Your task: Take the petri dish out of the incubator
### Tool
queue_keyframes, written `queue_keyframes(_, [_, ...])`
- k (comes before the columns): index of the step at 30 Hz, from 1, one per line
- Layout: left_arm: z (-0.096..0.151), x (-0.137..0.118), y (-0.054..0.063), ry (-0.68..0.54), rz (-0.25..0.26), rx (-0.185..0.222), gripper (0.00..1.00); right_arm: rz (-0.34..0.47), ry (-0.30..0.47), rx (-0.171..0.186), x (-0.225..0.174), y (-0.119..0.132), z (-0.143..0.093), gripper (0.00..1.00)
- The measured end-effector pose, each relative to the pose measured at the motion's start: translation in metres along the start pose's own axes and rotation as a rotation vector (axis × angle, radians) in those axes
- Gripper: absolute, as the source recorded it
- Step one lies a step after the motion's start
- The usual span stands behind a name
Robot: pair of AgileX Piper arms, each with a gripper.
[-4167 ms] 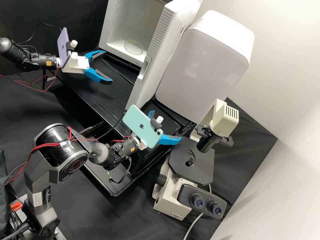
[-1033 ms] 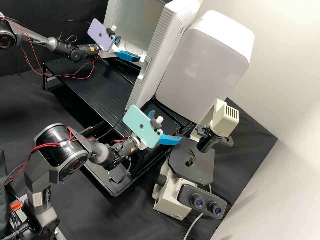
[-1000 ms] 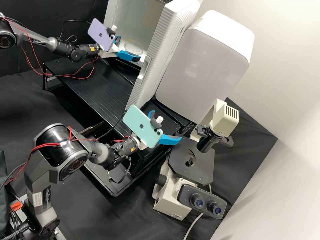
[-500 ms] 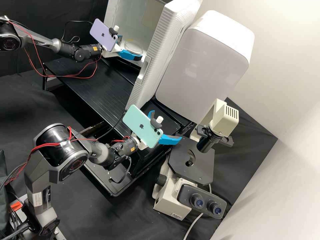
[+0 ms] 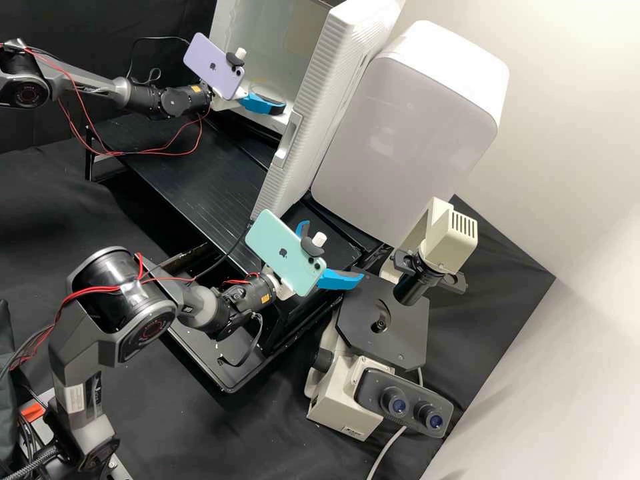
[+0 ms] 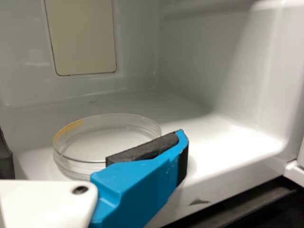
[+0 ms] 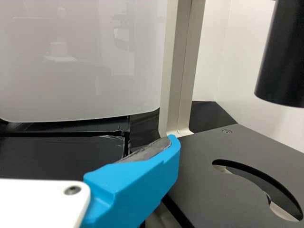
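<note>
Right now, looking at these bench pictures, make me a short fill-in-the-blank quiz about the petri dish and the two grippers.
1. The petri dish lies ____ the incubator.
2. The incubator's door stands ____.
3. The ____ gripper is at the incubator's opening, next to the dish.
4. The right gripper hangs beside the microscope stage with its fingers ____.
Answers: inside; open; left; open.

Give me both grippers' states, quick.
Left gripper: jaws open, petri dish not gripped.
Right gripper: jaws open, holding nothing.
</note>
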Motion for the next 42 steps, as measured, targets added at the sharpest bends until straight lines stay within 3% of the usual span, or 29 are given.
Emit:
queue_keyframes(6, [0.004, 0.001, -0.001, 0.002, -0.006, 0.029, 1.00, 0.000, 0.000, 0.000, 0.000, 0.000, 0.000, 1.00])
queue_keyframes(13, [0.005, 0.003, -0.003, 0.000, -0.005, 0.028, 1.00, 0.000, 0.000, 0.000, 0.000, 0.000, 0.000, 1.00])
queue_keyframes(22, [0.007, 0.007, -0.008, -0.005, -0.009, 0.009, 1.00, 0.000, 0.000, 0.000, 0.000, 0.000, 0.000, 1.00])
queue_keyframes(42, [0.012, 0.008, -0.002, -0.033, -0.035, -0.027, 1.00, 0.000, 0.000, 0.000, 0.000, 0.000, 0.000, 1.00])
